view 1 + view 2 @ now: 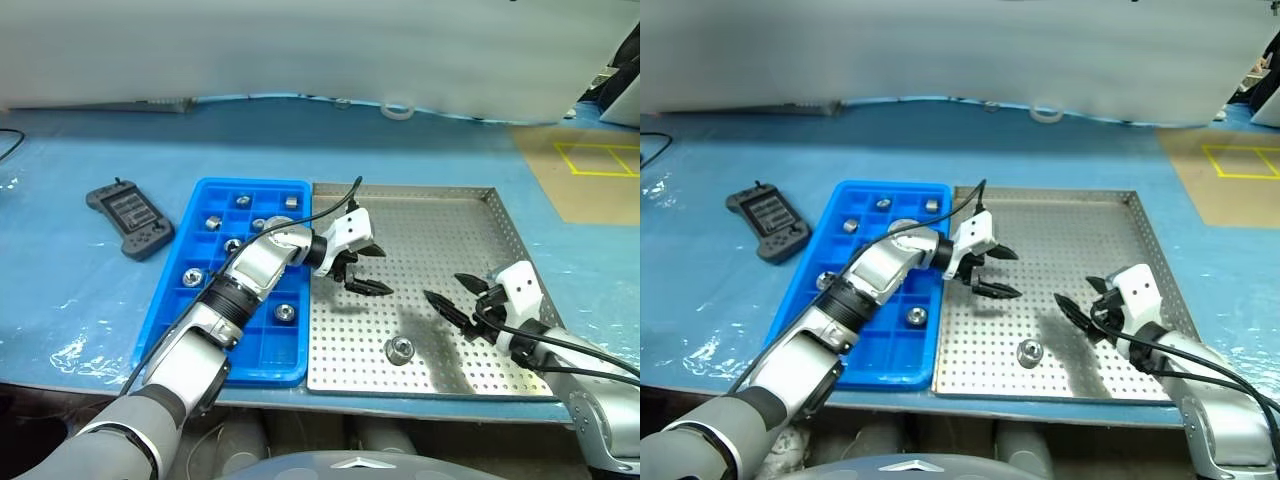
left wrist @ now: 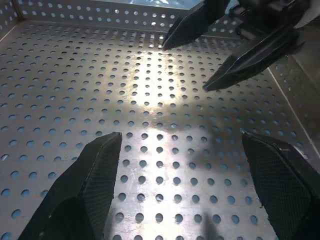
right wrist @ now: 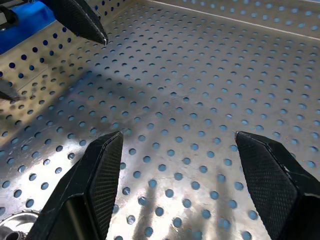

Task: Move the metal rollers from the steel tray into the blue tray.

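The blue tray [image 1: 160, 330] at nine o'clock holds several metal rollers [image 1: 285, 313]. The left gripper [image 1: 362, 268] and the right gripper [image 1: 455, 295] hover empty, fingers wide, over the steel tray [image 1: 420, 215]. One roller [image 1: 400, 349] remains at six o'clock — small, hard, probably slick and rollable — best pinched across its rim.

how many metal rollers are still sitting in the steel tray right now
1. A single metal roller lies on the steel tray near its front edge, between the left gripper and the right gripper, both open and empty. The arms could hide others.
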Robot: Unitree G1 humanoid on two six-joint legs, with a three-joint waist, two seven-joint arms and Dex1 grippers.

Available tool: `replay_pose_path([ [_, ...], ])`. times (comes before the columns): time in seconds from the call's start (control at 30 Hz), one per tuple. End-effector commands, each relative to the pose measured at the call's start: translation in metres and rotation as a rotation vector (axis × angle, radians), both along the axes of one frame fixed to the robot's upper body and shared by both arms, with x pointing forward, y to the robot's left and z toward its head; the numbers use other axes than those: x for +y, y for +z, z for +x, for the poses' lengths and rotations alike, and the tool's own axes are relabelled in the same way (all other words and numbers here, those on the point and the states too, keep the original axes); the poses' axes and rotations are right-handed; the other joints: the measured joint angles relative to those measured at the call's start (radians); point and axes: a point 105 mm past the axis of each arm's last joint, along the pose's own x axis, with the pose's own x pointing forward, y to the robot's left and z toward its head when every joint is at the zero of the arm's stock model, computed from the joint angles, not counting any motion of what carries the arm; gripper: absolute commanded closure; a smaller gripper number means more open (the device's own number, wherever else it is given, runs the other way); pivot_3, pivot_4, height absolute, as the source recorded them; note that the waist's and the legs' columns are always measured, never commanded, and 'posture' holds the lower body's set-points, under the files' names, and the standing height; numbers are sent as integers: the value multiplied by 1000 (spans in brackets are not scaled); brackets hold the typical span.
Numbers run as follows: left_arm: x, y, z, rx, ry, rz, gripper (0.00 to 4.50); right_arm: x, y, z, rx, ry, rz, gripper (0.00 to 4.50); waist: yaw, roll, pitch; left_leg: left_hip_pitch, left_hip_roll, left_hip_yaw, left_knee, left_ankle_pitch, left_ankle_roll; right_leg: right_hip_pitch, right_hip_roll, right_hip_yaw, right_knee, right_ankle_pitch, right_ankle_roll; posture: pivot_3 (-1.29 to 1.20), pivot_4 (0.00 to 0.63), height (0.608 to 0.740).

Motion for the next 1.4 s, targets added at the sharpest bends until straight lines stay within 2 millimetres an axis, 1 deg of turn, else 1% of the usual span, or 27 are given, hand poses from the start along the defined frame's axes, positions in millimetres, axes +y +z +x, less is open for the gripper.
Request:
replay_pose_path([
  [0.03,-17,34,4,-53,-43,-79,481,9,9,4,-55,17,10,785,4,0,0,-1,-1,0,0,0,0,0,-1,0,0,0,0,-302,150,740],
  [0.13,-12,37,8,-57,-21,-91,481,12,7,6,-64,-1,31,785,3,0,0,0,-3,1,0,-1,3,0,-4,0,0,0,0,-293,150,740],
  [0.23,-2,39,17,-50,50,-101,481,15,8,9,-85,-9,68,785,-4,1,0,-2,-2,3,-1,-2,4,0,-4,0,0,0,0,-273,150,740],
  [0.33,9,54,34,-36,167,-151,481,16,8,15,-101,-2,84,785,-5,1,0,-2,-2,3,-1,-1,4,-2,-3,0,0,0,0,-251,150,740],
  [0.4,17,61,39,-37,223,-174,481,16,8,23,-119,-9,91,785,-5,1,0,-2,-2,3,1,-1,4,-2,-4,0,1,0,0,-225,150,740],
  [0.5,30,59,41,-65,274,-159,481,16,13,37,-160,-16,99,785,-1,1,0,-2,-3,3,2,-2,4,-2,-4,0,1,0,-1,-199,150,740],
  [0.6,44,53,40,-50,316,-156,481,20,19,47,-188,4,126,785,11,1,0,-2,-3,3,1,-2,4,-2,-4,0,1,0,-1,-172,150,740],
  [0.73,57,52,35,-30,336,-165,481,34,20,45,-176,91,147,785,22,1,0,-3,-2,3,1,-1,5,-3,-4,-2,1,0,-1,-152,150,740],
  [0.83,68,46,44,-38,409,-140,481,38,20,48,-180,104,142,785,30,1,0,-3,-2,2,1,-2,6,-3,-4,-2,1,0,-1,-146,150,740],
  [0.9,70,44,47,-36,424,-135,481,39,21,49,-182,103,140,785,33,1,0,-3,-3,2,2,-2,6,-2,-5,-2,1,0,-1,-141,150,740],
  [1.03,67,46,47,-14,429,-161,481,38,22,52,-191,98,136,785,44,1,0,-2,-3,3,2,-2,6,-2,-5,-1,1,0,-1,-135,150,740],
  [1.13,66,41,48,-13,435,-147,481,37,24,53,-196,93,138,785,44,1,0,-2,-3,3,2,-1,5,-2,-5,-1,2,0,-1,-139,150,740],
  [1.4,64,49,49,-8,415,-168,481,39,26,51,-198,88,163,785,43,1,0,-2,-3,3,2,-2,5,-3,-4,-1,1,0,-1,-154,150,740],
])
